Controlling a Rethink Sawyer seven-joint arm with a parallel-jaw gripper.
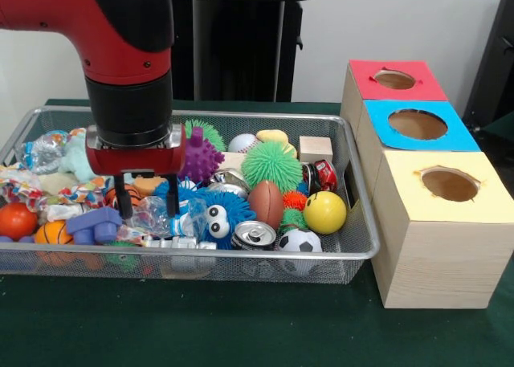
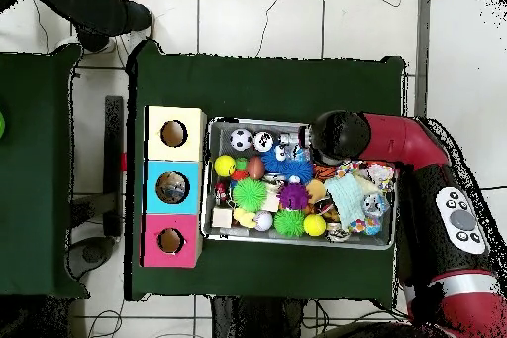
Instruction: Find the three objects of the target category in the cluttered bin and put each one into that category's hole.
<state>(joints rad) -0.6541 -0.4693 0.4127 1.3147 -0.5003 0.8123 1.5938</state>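
The wire mesh bin (image 1: 241,259) lies on the green table and is full of toys; it also shows in the overhead view (image 2: 205,180). My gripper (image 1: 146,203) reaches down into its front left part. It is open, with one finger on each side of a wrinkly see-through bottle (image 1: 151,216). A second see-through bottle (image 1: 44,150) with blue on it lies at the bin's back left. I cannot pick out a third. The red-faced hole (image 1: 394,79) is on the farthest wooden box and also shows in the overhead view (image 2: 170,241). From overhead, the arm's wrist (image 2: 340,136) hides the gripper.
The blue-faced hole (image 1: 417,124) and the yellow-faced hole (image 1: 450,184) are nearer on the box row. A drink can (image 1: 254,235), a blue googly-eyed toy (image 1: 217,214), a purple spiky ball (image 1: 201,158), a yellow ball (image 1: 324,212) and a soccer ball (image 1: 299,242) crowd the bin.
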